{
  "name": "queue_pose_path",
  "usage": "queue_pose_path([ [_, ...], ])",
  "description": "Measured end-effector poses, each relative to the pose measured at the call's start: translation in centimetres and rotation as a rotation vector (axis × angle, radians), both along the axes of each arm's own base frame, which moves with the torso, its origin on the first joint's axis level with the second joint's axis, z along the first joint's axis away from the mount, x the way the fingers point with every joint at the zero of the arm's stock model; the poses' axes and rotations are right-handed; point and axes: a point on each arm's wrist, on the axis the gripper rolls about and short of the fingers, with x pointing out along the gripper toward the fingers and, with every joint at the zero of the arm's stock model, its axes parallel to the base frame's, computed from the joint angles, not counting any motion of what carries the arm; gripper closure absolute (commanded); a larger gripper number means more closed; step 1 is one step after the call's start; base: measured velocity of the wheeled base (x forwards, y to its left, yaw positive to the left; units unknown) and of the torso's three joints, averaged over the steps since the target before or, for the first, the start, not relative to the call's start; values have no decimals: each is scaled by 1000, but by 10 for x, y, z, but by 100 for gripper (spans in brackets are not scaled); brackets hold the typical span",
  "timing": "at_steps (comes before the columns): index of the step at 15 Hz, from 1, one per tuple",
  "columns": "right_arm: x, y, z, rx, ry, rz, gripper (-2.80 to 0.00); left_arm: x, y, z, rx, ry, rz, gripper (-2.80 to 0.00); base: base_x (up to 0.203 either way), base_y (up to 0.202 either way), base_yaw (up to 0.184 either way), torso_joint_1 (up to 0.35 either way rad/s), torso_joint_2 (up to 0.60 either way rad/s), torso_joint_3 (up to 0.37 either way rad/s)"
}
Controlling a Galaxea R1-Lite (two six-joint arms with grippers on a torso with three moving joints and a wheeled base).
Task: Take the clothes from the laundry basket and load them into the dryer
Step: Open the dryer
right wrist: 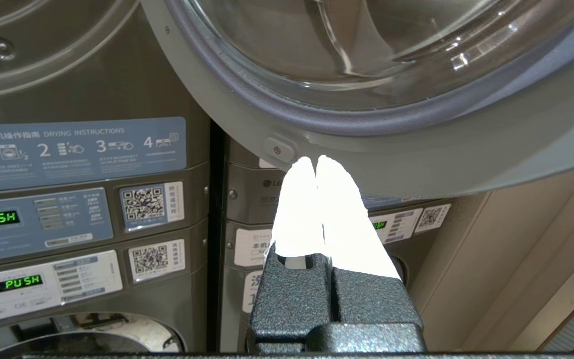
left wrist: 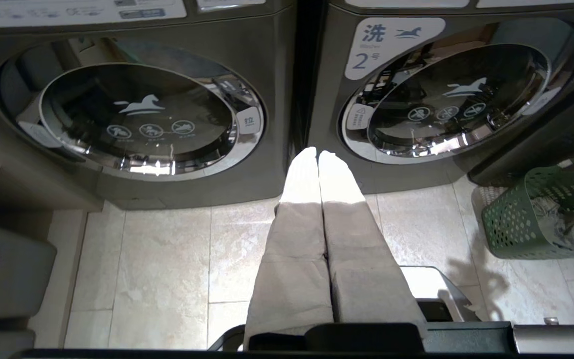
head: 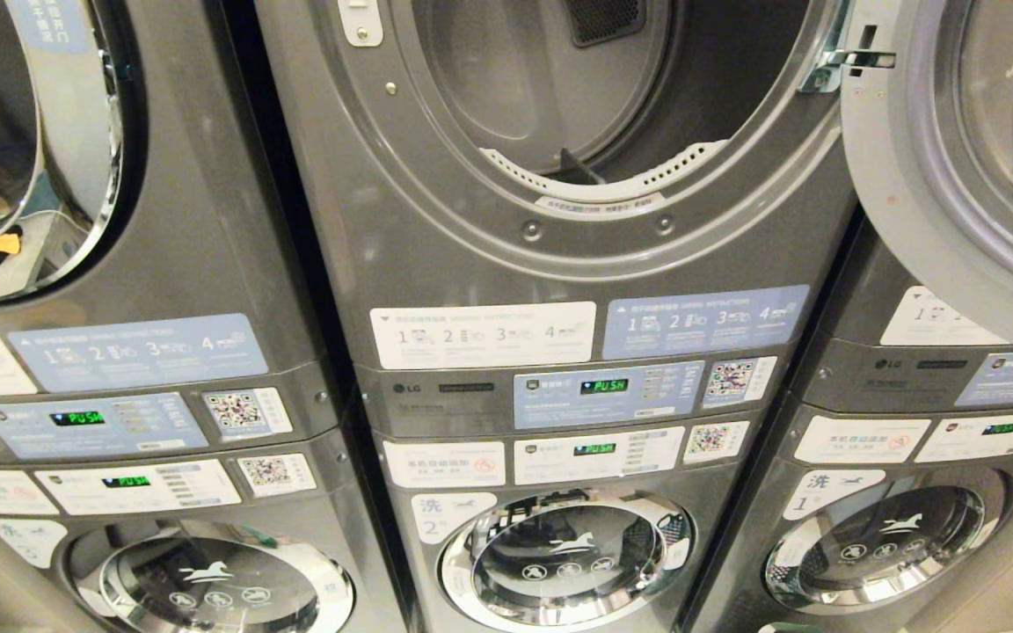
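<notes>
We see our left gripper (left wrist: 318, 154) hanging low over the tiled floor (left wrist: 167, 259), its two fingers pressed together with nothing between them, pointing toward the lower washers. The green laundry basket (left wrist: 516, 219) stands on the floor off to its side, clothes (left wrist: 561, 224) lying inside. Our right gripper (right wrist: 316, 162) is likewise closed and empty, its tips just under the rim of the swung-open dryer door (right wrist: 366, 144). The dryer drum (head: 577, 88) gapes open above the control panels.
</notes>
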Motion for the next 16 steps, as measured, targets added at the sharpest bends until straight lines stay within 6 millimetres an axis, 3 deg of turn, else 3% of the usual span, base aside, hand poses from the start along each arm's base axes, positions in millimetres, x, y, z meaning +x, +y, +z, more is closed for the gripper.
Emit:
queue_pose_path([
  [5,22,-1,13,6,0,-1,0,-9,-1,-2,2,-91,27,0,0,0,0,0,0,0],
  [10,69,-4,31,35,-28,-86,0,-22,-1,-8,1,-242,30,0,0,0,0,0,0,0],
  [16,114,-8,25,56,9,-207,0,-23,-1,-8,1,-265,29,0,0,0,0,0,0,0],
])
